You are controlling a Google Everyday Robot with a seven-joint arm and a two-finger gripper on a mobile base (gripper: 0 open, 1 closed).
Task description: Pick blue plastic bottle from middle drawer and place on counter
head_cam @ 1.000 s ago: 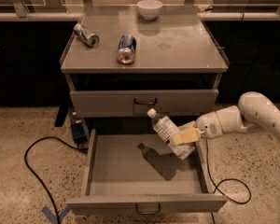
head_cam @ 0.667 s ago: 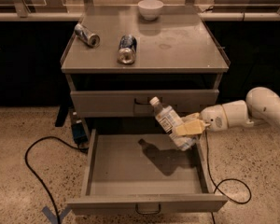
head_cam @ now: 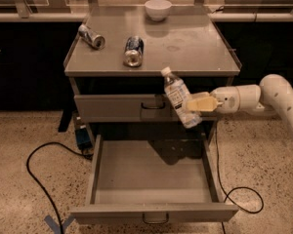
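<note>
The blue plastic bottle (head_cam: 178,97) is held in the air, clear of the middle drawer (head_cam: 151,174), which stands pulled open and bare below it. The bottle tilts with its white cap up and to the left. The cap is about level with the near edge of the tabletop (head_cam: 185,43), and the body hangs in front of the closed upper drawer (head_cam: 119,107).

The hand (head_cam: 194,105) reaches in from the right on a pale arm (head_cam: 263,94). Its fingers are closed around the lower half of the bottle.

To finish well, the bottle likely needs to rise until its base clears the near edge. It can then travel away over the open right part of the tabletop. It should be turned upright before it goes down, and let go only once the base sits flat.

The bottle is thin clear plastic with a pale label, so it probably flexes under a hard squeeze. The tabletop is smooth grey metal, so a tilted bottle may slide or tip.

Two shiny round drink cans, one at the far left (head_cam: 91,36) and one nearer the middle (head_cam: 133,50), lie on their sides. A white bowl (head_cam: 157,9) sits at the far edge.
</note>
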